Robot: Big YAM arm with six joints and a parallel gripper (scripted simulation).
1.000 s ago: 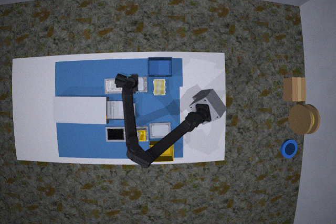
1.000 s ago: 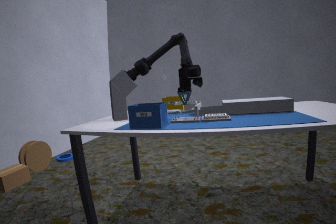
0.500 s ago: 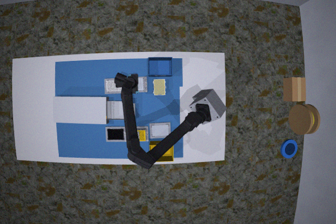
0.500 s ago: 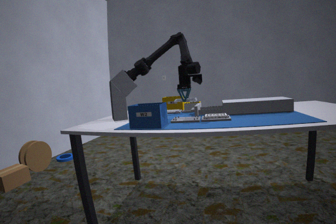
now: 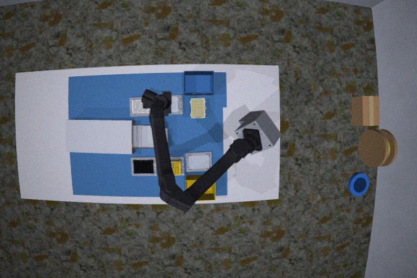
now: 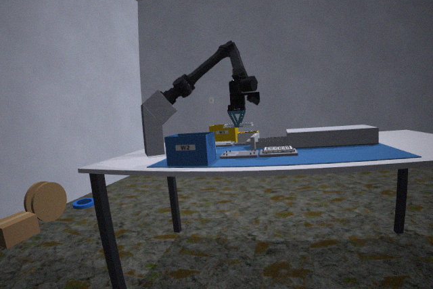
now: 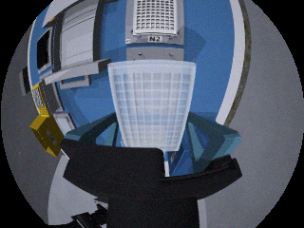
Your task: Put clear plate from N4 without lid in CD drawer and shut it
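Observation:
My gripper (image 7: 152,115) is shut on the clear plate (image 7: 152,104), a see-through gridded plate without a lid. I hold it level in the air above the blue mat, as the exterior view shows (image 6: 237,124). In the overhead view the gripper (image 5: 165,99) hangs over the back row of nests, beside an empty grey nest (image 5: 176,103). The cooler CD (image 5: 99,136) is a long white housing at the left. Its drawer (image 5: 144,136) (image 7: 76,71) stands pulled out toward the arm's base, with the bar handle at its front. The arm hides part of the drawer.
Nest N2 (image 7: 158,15) with a white gridded plate lies just ahead. A yellow tip box (image 5: 197,107), blue bin W2 (image 6: 189,148) and yellow bin W1 (image 6: 222,132) stand nearby. A black plate (image 5: 143,166) and a white plate (image 5: 199,161) sit in the front row.

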